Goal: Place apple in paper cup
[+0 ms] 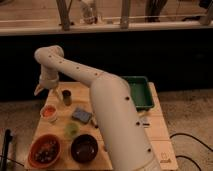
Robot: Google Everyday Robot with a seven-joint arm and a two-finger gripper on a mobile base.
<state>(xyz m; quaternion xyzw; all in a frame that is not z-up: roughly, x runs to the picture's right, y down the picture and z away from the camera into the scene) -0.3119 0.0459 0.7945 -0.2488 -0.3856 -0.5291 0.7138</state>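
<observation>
The white paper cup stands near the left edge of the wooden table. The orange-red apple sits in its mouth. My gripper hangs just above and slightly behind the cup, at the end of the white arm that reaches in from the lower right. Its fingers are spread apart and hold nothing.
A small dark metallic cup stands right of the gripper. A blue-grey pad and a pale green round thing lie mid-table. An orange bowl and a dark bowl are at the front. A green tray is at the right.
</observation>
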